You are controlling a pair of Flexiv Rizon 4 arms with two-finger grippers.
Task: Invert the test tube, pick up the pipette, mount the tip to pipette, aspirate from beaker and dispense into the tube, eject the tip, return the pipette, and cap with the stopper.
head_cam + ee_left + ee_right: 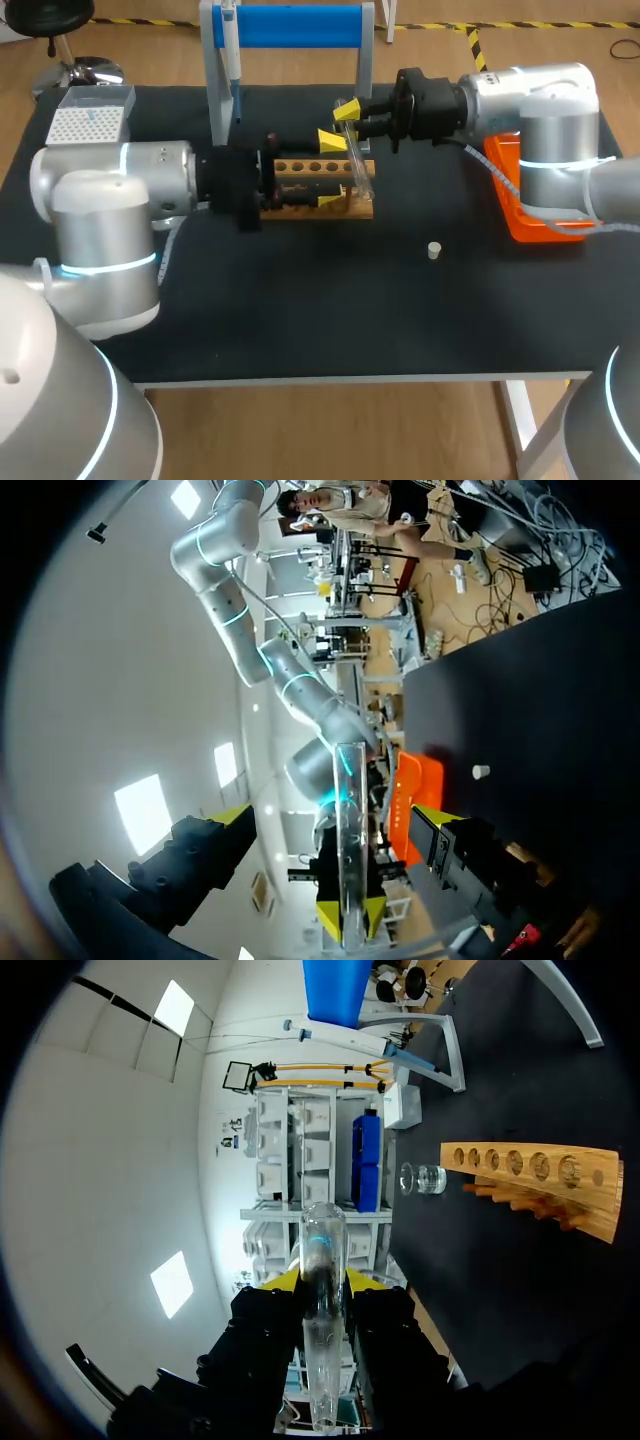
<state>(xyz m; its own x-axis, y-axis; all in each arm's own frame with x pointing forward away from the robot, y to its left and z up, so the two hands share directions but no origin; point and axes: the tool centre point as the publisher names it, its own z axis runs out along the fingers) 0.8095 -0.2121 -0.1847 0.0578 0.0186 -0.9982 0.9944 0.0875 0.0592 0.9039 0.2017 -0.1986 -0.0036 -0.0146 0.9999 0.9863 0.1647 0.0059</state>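
While the right gripper (348,113) is clamped on the tube (361,168), the inverting step looks to be in hand; the pipette (232,70) is not yet picked up. The left gripper (330,170) gapes wide and holds nothing, its tips at the tube's 9 o'clock. The tube hangs over the rack's (300,166) right end. Seen from the head view, its long axis tilts from 11 to 5 o'clock. I cannot tell which end is the mouth. The next move likely needs a wrist roll, or the left closing for a handover.
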